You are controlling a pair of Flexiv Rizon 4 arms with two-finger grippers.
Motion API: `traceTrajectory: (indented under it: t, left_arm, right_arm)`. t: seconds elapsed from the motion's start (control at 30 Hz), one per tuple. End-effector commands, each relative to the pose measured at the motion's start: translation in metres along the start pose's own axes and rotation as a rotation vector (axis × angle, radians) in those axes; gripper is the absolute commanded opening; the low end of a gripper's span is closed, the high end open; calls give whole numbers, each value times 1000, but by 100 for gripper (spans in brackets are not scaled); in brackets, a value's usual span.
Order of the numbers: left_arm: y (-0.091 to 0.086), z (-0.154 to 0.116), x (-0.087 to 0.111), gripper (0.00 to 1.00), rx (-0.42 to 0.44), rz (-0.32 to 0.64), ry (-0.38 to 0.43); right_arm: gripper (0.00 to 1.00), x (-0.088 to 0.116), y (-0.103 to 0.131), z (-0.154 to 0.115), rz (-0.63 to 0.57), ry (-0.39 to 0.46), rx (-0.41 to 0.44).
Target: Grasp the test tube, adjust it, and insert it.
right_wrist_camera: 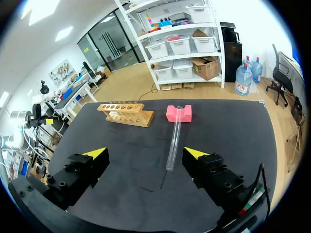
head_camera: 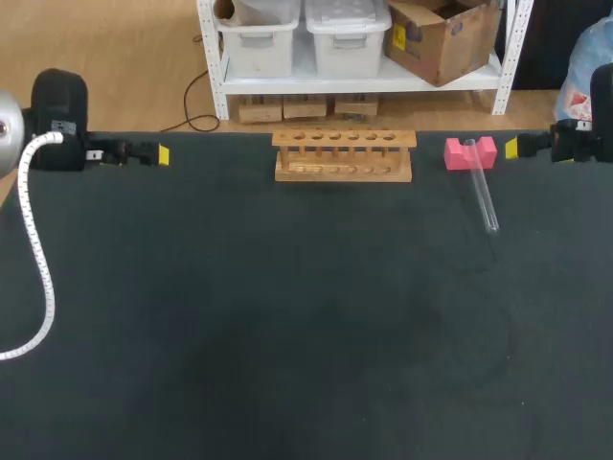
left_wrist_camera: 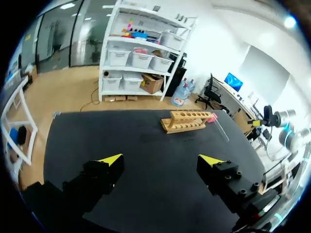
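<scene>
test tube (right_wrist_camera: 173, 138) ahead of right pincer (right_wrist_camera: 146, 154), untouched; left pincer (left_wrist_camera: 161, 159) well apart; both gaping, empty.

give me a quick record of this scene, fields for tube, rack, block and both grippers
test tube: lying down, one end propped on the pink block, other end on the table
rack: wooden, upright, holes look empty, apart from the block
left gripper: open, holding nothing, far from the tube
right gripper: open, holding nothing, tube lies ahead of it
</scene>
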State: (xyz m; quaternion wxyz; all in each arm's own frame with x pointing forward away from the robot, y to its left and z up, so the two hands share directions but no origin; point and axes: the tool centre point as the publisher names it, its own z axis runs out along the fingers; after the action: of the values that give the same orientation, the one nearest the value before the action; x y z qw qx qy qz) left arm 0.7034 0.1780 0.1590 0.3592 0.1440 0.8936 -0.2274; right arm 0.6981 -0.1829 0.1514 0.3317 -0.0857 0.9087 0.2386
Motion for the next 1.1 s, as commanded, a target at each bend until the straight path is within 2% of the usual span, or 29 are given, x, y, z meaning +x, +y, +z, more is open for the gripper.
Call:
traceTrajectory:
  t: [0.03, 0.1, 0.3, 0.57, 0.93, 1.1]
  left_arm:
    - [2, -7, 7, 100, 81, 90, -71]
    - [0, -12, 8, 100, 126, 175, -113]
    - [-1, -20, 2, 100, 203, 365, -159]
    - [-6, -19, 1, 100, 291, 582, -178]
    - [-5, -2, 4, 100, 409, 769, -199]
    - [0, 10, 2, 100, 404, 824, -273]
  right_arm:
    - [100, 0, 0, 0, -1, 0, -1]
    - [100, 0, 0, 0, -1, 0, -1]
    - [100, 0, 0, 0, -1, 0, -1]
    - [100, 0, 0, 0, -1, 0, -1]
    - [100, 0, 0, 0, -1, 0, -1]
    - [100, 0, 0, 0, -1, 0, -1]
